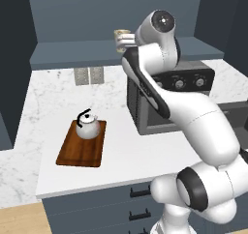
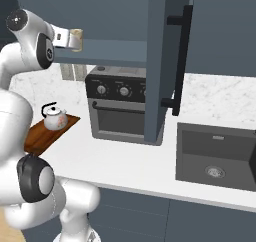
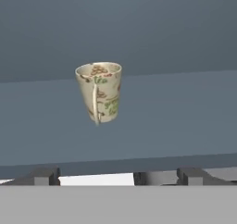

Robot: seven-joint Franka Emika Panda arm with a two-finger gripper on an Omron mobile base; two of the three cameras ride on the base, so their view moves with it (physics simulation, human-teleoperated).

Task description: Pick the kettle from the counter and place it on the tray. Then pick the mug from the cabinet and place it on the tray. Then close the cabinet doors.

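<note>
Mug approach under way, kettle step done

Kettle (image 1: 88, 125) sits on the tray (image 1: 80, 153), toward its far end, so the first placement reads as complete. Step in hand is the mug (image 3: 99, 97): it stands upright on the cabinet (image 1: 77, 51) shelf, at about 11 o'clock from centre in the hand view, handle turned toward the camera. Gripper (image 3: 118, 176) is level with the shelf edge, jaws spread wide and holding nothing; mug is ahead of the fingertips, not yet between them.

Next move, as I judge it: advance along the shelf, shift toward the mug's side to centre it, then close across the body, avoiding the handle.

Materials:
- mug: glazed cream, tapered, narrower at base, leafy green-brown print; tapered wall may slip upward under a squeeze
- kettle: round, silvery, smooth, black arched handle
- tray: flat reddish-brown wood, visible grain
- counter (image 1: 140, 151): white marble pattern, grey veins
- cabinet doors (image 2: 167, 61): matte blue-grey panel, open, long black bar handle
</note>
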